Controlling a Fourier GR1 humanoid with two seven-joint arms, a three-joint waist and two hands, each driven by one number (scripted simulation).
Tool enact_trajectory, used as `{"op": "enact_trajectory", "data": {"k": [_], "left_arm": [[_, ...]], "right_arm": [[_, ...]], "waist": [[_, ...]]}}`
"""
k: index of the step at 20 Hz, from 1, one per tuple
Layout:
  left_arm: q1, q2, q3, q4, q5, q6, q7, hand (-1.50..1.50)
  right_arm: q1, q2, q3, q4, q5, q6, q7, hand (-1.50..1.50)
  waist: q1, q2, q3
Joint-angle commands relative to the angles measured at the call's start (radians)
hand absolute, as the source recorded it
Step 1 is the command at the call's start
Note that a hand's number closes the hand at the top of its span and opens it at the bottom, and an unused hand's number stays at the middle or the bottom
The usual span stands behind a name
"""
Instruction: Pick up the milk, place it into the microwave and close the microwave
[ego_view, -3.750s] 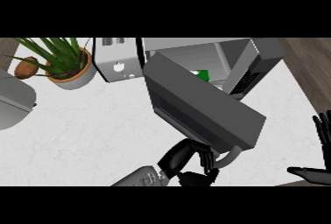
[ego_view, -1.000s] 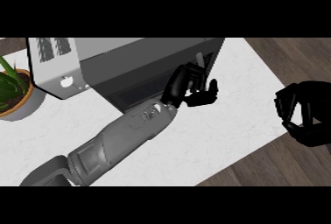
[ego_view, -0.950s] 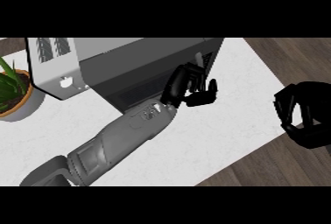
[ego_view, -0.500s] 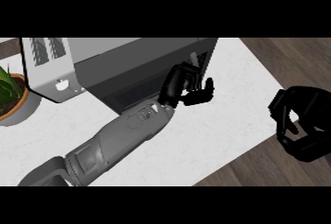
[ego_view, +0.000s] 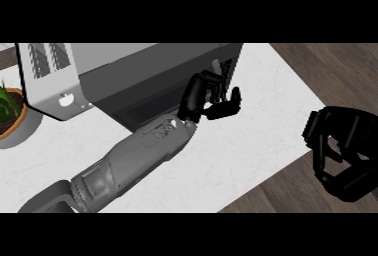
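Observation:
The microwave (ego_view: 133, 75) stands at the back of the white counter (ego_view: 244, 150), its dark door (ego_view: 140, 97) lying flat against the body. My left hand (ego_view: 210, 100) reaches in from the lower left. Its curled fingers rest against the door's right end, near the vent slots, and the thumb sticks out to the right. It holds nothing. My right hand (ego_view: 341, 150) hangs at the right edge of the view, beyond the counter and over the wood floor, fingers relaxed and empty. No milk shows anywhere; the door hides the microwave's inside.
A silver toaster (ego_view: 48, 75) with slots on top stands just left of the microwave. A potted green plant (ego_view: 9, 112) sits at the far left edge. The counter's right edge runs diagonally, with dark wood floor (ego_view: 332, 70) beyond it.
3.8 s ago the microwave door stood wide open; now it lies against the body. Over the last second my left hand stayed on the door and the right hand drifted slightly lower.

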Motion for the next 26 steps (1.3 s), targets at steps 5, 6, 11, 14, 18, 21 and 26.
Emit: {"op": "enact_trajectory", "data": {"k": [5,6,11,14,18,21,26], "left_arm": [[-0.009,-0.072,0.109,0.028,0.146,-0.009,0.105,1.50],[0.010,-0.072,0.164,-0.009,0.200,-0.022,0.100,1.50],[0.049,-0.075,0.276,-0.023,0.305,-0.080,0.048,1.50],[0.071,-0.075,0.283,-0.002,0.335,-0.136,0.032,1.50],[0.099,-0.075,0.266,0.028,0.367,-0.216,0.017,1.50],[0.107,-0.071,0.257,0.042,0.390,-0.264,0.003,1.50],[0.123,-0.041,0.230,0.070,0.417,-0.364,-0.002,1.50]], "right_arm": [[0.055,-0.034,0.109,-0.049,0.009,0.098,0.045,1.50],[0.053,-0.026,0.113,-0.063,0.003,0.097,0.041,1.50],[0.119,0.002,0.158,-0.103,-0.018,0.067,0.065,1.50],[0.146,0.013,0.163,-0.136,-0.022,0.042,0.067,1.50],[0.198,0.037,0.180,-0.177,-0.011,0.000,0.068,1.50],[0.228,0.052,0.201,-0.208,-0.001,-0.020,0.072,1.50],[0.275,0.067,0.226,-0.253,0.025,-0.060,0.083,1.50]], "waist": [[0.023,0.039,-0.007],[0.040,0.040,-0.013],[0.075,0.031,-0.014],[0.099,0.026,-0.013],[0.122,0.020,-0.012],[0.135,0.019,-0.012],[0.159,0.022,-0.013]]}}
